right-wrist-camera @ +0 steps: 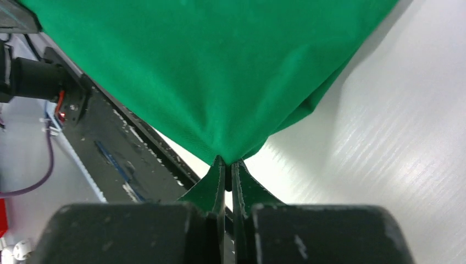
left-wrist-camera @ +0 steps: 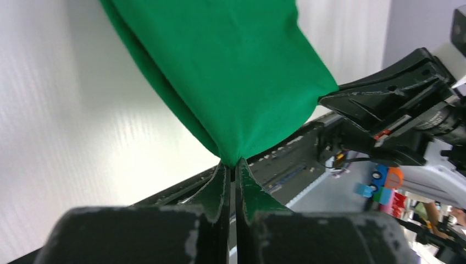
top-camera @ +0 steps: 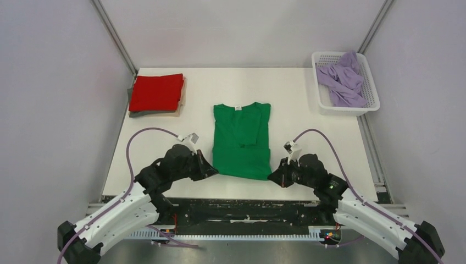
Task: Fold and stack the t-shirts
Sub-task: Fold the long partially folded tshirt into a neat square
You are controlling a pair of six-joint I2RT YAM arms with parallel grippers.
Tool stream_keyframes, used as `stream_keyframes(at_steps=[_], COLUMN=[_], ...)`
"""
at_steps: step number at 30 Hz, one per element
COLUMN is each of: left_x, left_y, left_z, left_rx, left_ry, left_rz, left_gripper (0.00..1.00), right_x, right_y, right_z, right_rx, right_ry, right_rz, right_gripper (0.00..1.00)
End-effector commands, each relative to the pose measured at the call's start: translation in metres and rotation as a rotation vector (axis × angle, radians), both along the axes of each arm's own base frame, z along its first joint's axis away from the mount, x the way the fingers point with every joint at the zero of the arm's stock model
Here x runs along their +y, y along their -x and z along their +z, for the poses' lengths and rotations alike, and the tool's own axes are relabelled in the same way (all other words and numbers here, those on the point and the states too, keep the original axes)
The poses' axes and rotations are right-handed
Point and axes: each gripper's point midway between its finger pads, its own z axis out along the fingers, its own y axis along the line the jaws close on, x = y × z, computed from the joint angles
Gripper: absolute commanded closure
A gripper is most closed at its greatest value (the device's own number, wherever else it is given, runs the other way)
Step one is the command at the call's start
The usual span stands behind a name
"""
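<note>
Saw the green t-shirt lying in the middle of the tabletop, collar and white neck tag toward the far edge, sides folded inward into a narrow rectangle. Found the left tool pressed together on the near-left hem corner, pinching the green fabric, which drew to a point at its fingertips and fanned out wide beyond them. Found the right tool clamped the same way on the near-right hem corner, with fabric gathered between its fingers and a shadow on the white surface beside the fold. Noted both tools low at the near edge, one at each end of the hem.

Spotted the red t-shirt folded square at the far-left corner, resting on top of the grey and tan shirts, whose edges peeked out along its near and right sides. Spotted the lavender t-shirt crumpled inside the white mesh basket at the far-right corner, well apart from the green one. Could not tell how many lavender garments lay in there.
</note>
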Motion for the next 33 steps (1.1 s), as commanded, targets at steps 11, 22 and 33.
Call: stream_keyframes(at_steps=[11,22,33], left_x=[-0.006,0.008,0.019], left_y=[-0.078,-0.163,-0.232], left_z=[0.067,0.091,0.080], left_rx=[-0.134,-0.195,-0.176], left_ry=[-0.082,-0.122,-0.191], left_rz=[0.158,0.264,0.315], left_gripper=[0.98,0.98,0.98], right_x=[0.000,0.000,0.006], right_y=[-0.078,-0.159,-0.214], right_z=[0.100,0.129,0.129], right_rx=[-0.255,-0.317,-0.302], right_ry=[0.068,-0.010,-0.060], right_rz=[-0.200,-0.255,-0.250], right_gripper=[1.00,1.00,1.00])
